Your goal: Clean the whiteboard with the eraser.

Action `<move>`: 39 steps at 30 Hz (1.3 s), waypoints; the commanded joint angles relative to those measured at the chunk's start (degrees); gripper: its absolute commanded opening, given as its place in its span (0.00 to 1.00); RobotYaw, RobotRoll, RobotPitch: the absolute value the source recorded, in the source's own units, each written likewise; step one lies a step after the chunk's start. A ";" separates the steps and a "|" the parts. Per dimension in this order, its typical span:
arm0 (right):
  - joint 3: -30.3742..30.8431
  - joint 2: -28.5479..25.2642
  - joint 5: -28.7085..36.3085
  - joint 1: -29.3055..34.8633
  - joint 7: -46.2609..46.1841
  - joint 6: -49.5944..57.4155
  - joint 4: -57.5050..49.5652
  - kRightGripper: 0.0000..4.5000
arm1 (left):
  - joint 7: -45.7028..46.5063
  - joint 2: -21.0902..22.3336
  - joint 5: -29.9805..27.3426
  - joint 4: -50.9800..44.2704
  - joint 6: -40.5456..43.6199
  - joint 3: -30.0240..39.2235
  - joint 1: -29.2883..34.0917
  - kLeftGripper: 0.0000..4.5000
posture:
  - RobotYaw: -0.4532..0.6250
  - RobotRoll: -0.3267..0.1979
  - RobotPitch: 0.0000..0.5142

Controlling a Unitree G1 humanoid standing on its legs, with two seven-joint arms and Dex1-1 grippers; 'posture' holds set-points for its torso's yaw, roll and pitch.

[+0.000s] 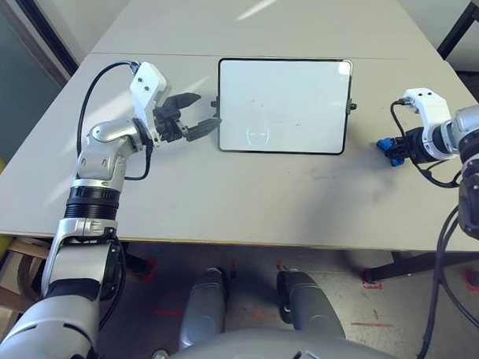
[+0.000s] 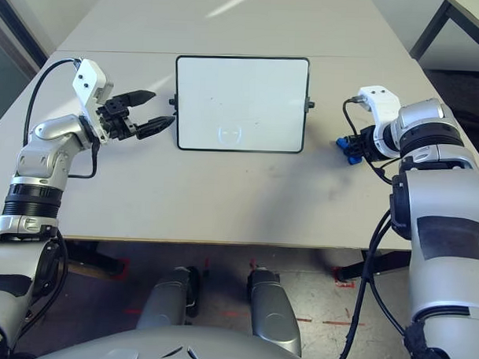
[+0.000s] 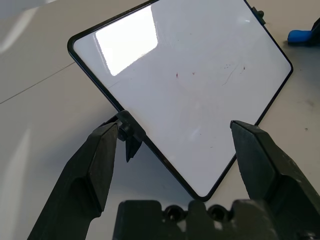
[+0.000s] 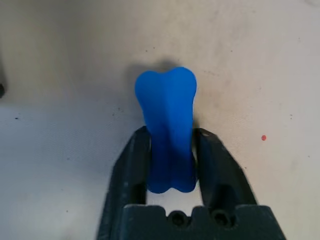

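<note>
The glossy white whiteboard with a thin black frame (image 1: 283, 105) lies mid-surface. At its 9 o'clock edge, left fingers (image 1: 190, 117) gape wide; at 3 o'clock, well apart, right fingers (image 4: 170, 150) pinch the blue bone-shaped eraser (image 4: 167, 125).

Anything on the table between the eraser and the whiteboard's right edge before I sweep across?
Nothing: in the left eye view the stretch from the eraser, between the right gripper's fingers, to the whiteboard is bare table, apart from the board's small knob.
</note>
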 commanded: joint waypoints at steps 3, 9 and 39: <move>0.22 -1.02 0.30 2.01 0.21 -4.07 -1.91 0.79 | 3.04 -0.13 -1.91 -2.99 1.35 2.91 1.68 1.00 | 0.33 0.62 0.26; -6.54 -2.99 6.55 6.93 -0.60 -13.89 -8.76 0.99 | 9.01 -0.57 -3.58 -4.45 3.06 7.54 2.78 1.00 | 0.32 0.62 0.29; -27.94 2.59 25.79 27.23 -18.84 -50.33 -19.33 0.99 | 40.17 1.63 0.92 6.30 0.20 20.53 6.54 1.00 | 0.35 0.62 0.31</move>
